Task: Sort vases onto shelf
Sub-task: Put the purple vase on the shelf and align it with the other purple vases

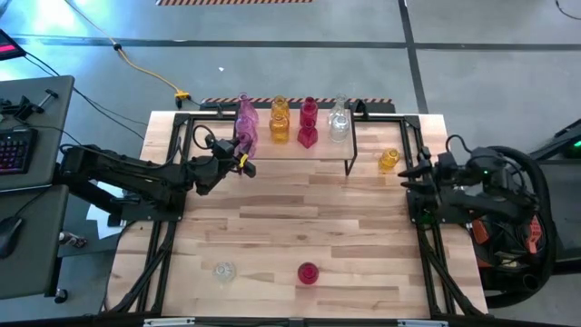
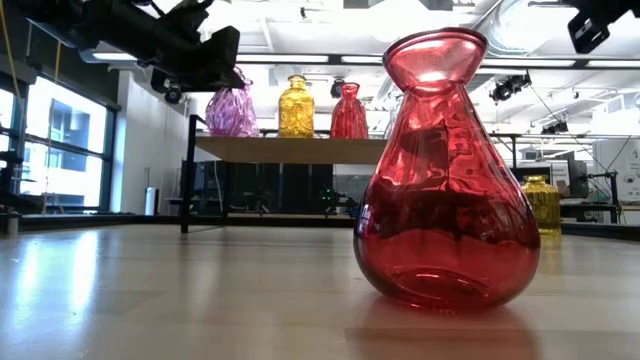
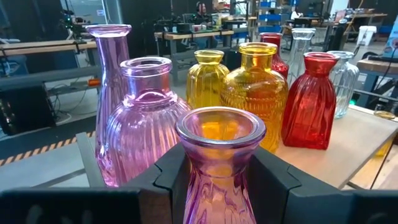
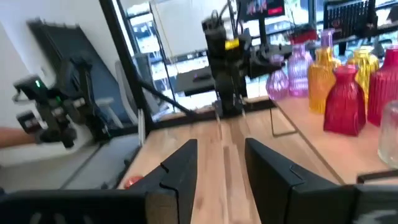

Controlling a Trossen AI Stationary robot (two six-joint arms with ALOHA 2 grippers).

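left hand [image 3: 221, 186] clamps pink vase [image 3: 219, 162] neck, just beside shelf [image 1: 300, 151] edge.

Overhead room lighting bright, even. Tabletop [image 1: 300, 227] shows soft, faint shadows in high view. Low view: ceiling fixtures and left window glare; near red vase [image 2: 447, 175] carries bright specular highlights, casts dim reflection on wood. Right wrist view motion-blurred throughout. Left wrist view sharp; pink vase [image 3: 221, 162] glows translucent.
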